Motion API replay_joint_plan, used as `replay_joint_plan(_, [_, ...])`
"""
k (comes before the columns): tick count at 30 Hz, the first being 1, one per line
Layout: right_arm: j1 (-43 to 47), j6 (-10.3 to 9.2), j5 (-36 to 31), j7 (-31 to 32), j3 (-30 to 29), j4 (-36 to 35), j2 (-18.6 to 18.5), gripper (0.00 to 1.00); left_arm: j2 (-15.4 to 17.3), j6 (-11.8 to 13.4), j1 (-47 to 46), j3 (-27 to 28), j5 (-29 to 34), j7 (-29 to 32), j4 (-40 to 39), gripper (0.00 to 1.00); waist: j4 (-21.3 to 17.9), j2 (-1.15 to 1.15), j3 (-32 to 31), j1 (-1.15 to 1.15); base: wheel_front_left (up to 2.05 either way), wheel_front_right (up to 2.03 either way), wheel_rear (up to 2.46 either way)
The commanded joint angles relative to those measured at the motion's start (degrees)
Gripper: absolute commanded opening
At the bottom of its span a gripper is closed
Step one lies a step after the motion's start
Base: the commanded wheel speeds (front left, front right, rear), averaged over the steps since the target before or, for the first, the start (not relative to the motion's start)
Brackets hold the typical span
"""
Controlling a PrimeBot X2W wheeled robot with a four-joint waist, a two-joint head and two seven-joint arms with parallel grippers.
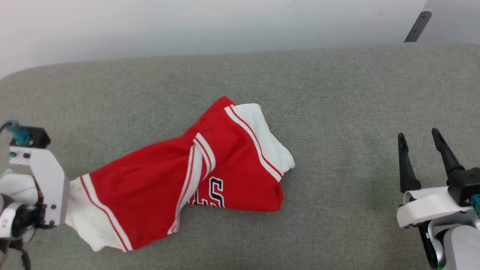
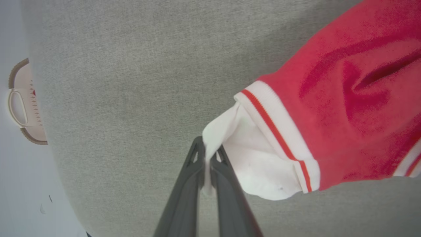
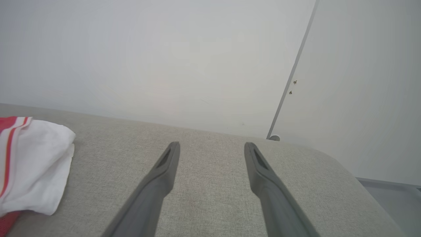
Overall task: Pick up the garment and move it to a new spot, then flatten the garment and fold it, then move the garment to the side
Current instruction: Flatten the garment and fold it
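Much bare cushion (image 1: 348, 97) around garment (image 1: 150, 180)

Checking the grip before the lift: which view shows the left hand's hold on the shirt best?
The left wrist view: the left hand is shut on the shirt, its white sleeve edge pinched between the fingers. The head view shows the whole shirt, but the wrist hides the pinch. The right wrist view shows another white sleeve.
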Motion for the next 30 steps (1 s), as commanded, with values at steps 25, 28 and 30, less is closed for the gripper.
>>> replay_joint_plan(25, [0.06,0.00,2.29,2.40,5.50,0.66,-3.46,1.00,-10.20,-6.30,-5.86,-3.06,3.01,-12.06,18.37,1.00,3.72,0.00,-1.87,0.00,0.00,0.00,0.00])
replay_joint_plan(28, [-0.22,0.01,3.72,3.74,7.22,0.58,-4.51,1.00,-10.25,-5.91,-5.75,-2.41,3.29,-14.30,15.72,1.00,5.50,0.00,-3.06,0.00,0.00,0.00,0.00])
replay_joint_plan(30, [-0.99,0.01,4.69,4.95,8.59,0.52,-5.10,1.00,-10.48,-5.57,-5.14,-1.55,3.18,-16.97,13.39,1.00,6.65,0.00,-3.65,0.00,0.00,0.00,0.00])
